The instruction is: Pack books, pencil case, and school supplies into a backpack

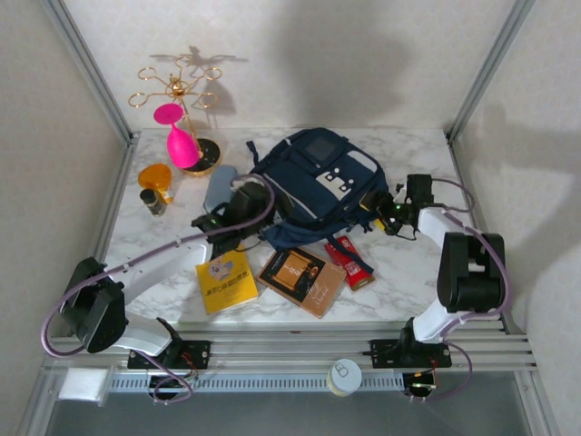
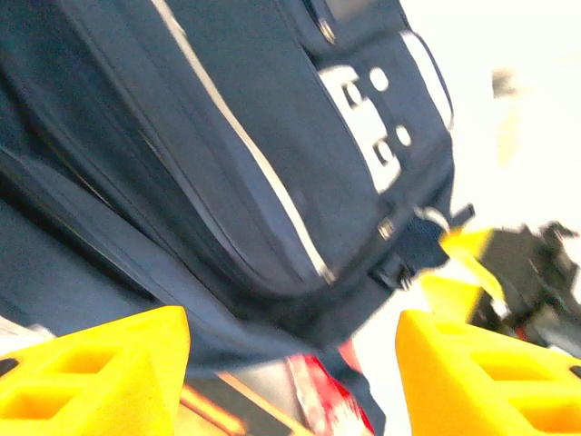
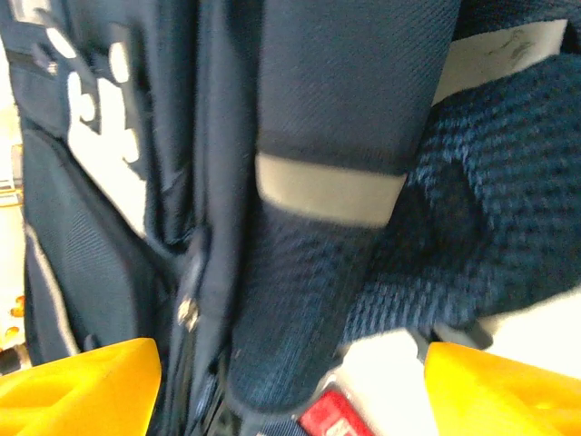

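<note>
Blurry navy backpack (image 3: 345, 91), seemingly coarse-woven

The backpack (image 1: 318, 182) fills the middle of the table (image 1: 419, 150). Books (image 1: 302, 274) and the red pack (image 1: 349, 262) crowd the strip in front. The stand (image 1: 182, 136) blocks the back left; the back right is free.

This is a robot test cell in a lab, not a lived-in room. The backpack (image 1: 318, 182) lies on a marble-patterned table (image 1: 399, 272) boxed in by plain white panels (image 1: 318, 54). These are held in aluminium posts (image 1: 91, 68) behind it to left and right. In front of the backpack, slotted aluminium rails (image 1: 300, 350) carry two bolted arm bases (image 1: 413, 352), with a purple cable (image 1: 54, 313) looping nearby.
</note>
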You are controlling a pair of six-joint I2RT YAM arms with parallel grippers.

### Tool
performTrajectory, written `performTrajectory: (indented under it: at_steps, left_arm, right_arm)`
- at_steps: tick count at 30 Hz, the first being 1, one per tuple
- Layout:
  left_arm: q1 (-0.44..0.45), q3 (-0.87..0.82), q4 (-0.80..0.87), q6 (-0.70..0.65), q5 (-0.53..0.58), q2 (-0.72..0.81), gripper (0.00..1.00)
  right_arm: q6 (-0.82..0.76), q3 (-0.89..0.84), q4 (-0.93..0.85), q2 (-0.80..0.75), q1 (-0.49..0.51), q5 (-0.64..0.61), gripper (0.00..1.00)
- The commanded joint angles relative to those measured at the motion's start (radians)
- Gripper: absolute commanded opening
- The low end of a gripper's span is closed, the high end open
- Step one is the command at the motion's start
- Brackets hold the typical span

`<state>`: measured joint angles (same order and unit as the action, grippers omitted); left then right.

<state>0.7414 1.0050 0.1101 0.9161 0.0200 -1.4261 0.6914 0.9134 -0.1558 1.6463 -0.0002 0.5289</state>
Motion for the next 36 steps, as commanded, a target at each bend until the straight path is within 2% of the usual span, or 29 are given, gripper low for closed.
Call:
performTrajectory:
  at_steps: [1,3,9,15,17,18,24,30,33,36]
  left_arm:
    - [0.091,-0.028,-0.159,0.056,-0.018,-0.057,0.60]
    - [0.138,-0.018,-0.240,0.022,-0.067,-0.125,0.59]
    - [0.181,0.087,-0.296,-0.120,-0.177,-0.334,0.53]
    - [0.168,0.148,-0.256,-0.188,-0.119,-0.448,0.49]
    - [0.159,0.149,-0.249,-0.191,-0.107,-0.461,0.48]
    - [0.158,0.142,-0.248,-0.187,-0.093,-0.461,0.48]
    - [0.153,0.105,-0.274,-0.186,-0.062,-0.450,0.48]
    - [0.148,0.116,-0.252,-0.186,-0.028,-0.455,0.48]
    - [0.147,0.112,-0.250,-0.188,-0.016,-0.453,0.48]
    - [0.140,0.123,-0.227,-0.192,0.004,-0.461,0.48]
  right_arm:
    - [0.011,0.052,0.100,0.073,0.000,0.057,0.74]
    - [0.029,0.055,0.155,0.109,0.000,0.112,0.68]
    - [0.037,0.056,0.183,0.147,0.002,0.067,0.53]
    - [0.060,0.067,0.177,0.159,0.001,0.071,0.40]
    - [0.068,0.065,0.157,0.139,0.003,0.063,0.41]
    - [0.068,0.061,0.148,0.121,0.008,0.060,0.47]
    - [0.128,0.018,0.088,0.023,0.042,-0.050,0.57]
    - [0.178,0.086,0.081,0.102,0.073,-0.070,0.57]
    - [0.196,0.135,0.095,0.165,0.075,-0.040,0.56]
    - [0.182,0.182,0.085,0.216,0.078,-0.044,0.48]
